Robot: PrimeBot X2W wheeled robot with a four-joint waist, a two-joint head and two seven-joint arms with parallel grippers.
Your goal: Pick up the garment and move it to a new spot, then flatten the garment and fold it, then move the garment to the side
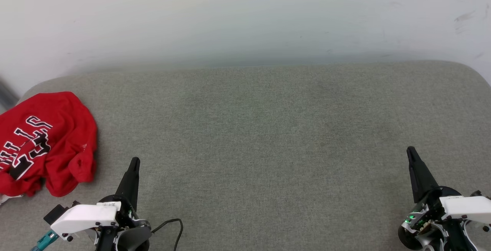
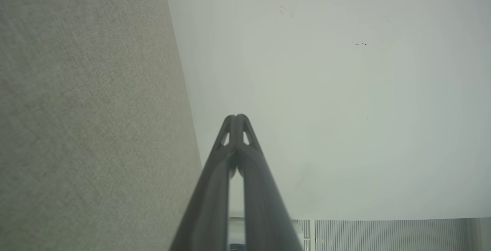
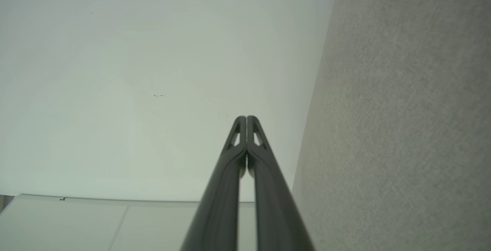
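Garment [image 1: 46,143]: crumpled in a red heap, black white-edged lettering up, on grey cushion [image 1: 268,128], left of L gripper [image 1: 134,161]. Near its fingers but clear of them, level w/ the tips and reaching a bit beyond. Far left of R gripper [image 1: 410,150], well apart. L fingers: clenched, pressed flat together to the tips, gripping nothing, pointing fwd over bare cushion toward pale wall [image 1: 245,13]. R fingers: same, closed on each other, empty, leaning slightly left toward the tip. Wide bare stretch of cushion betw. the two pairs of fingers. Black cable [image 1: 176,224] looped just right of L gripper's base, behind the tips. L wrist view: closed fingers [image 2: 215,189] seen against wall, cushion to their left, ribbed panel [image 2: 383,235] low to their right. R wrist view: closed fingers [image 3: 276,205] against wall, cushion to their right, pale seamed surface [image 3: 96,224] low to their left.
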